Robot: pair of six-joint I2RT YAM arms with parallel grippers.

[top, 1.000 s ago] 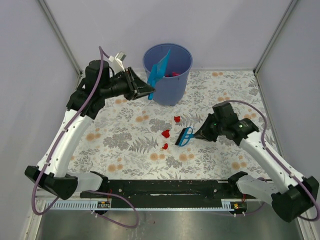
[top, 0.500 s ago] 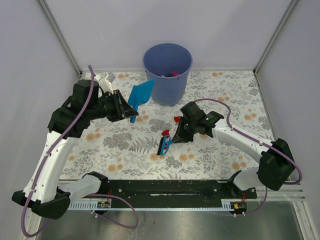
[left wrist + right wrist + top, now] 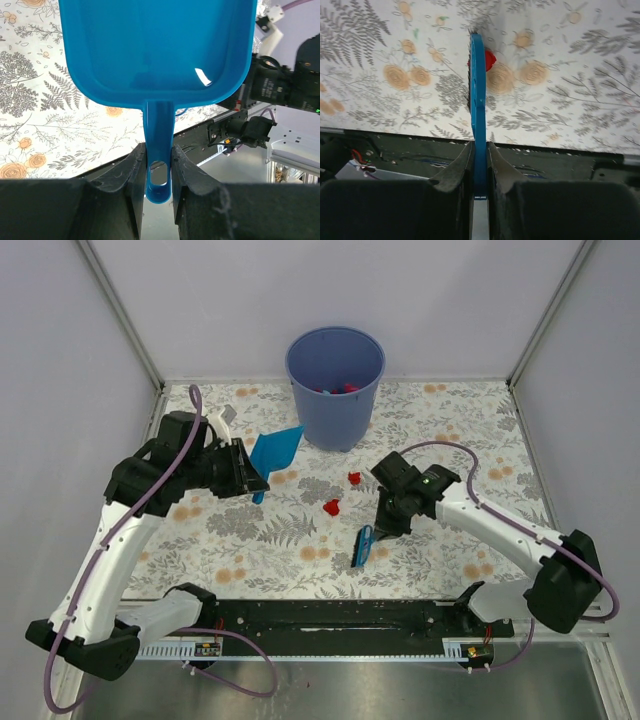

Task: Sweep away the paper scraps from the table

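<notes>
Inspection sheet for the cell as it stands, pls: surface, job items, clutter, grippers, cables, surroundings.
Surface: table, flat, white with leaf and flower print.
Job's things: two red paper scraps lie loose mid-table; more red bits sit in the bucket.
Clutter: nothing seen.
Grippers: left gripper is shut on the dustpan handle; right gripper is shut on the brush, with one scrap right beside it.
Cables: a purple cable loops off each arm, away from the scraps.
Surroundings: plain walls, metal posts, black rail at the near edge.
</notes>
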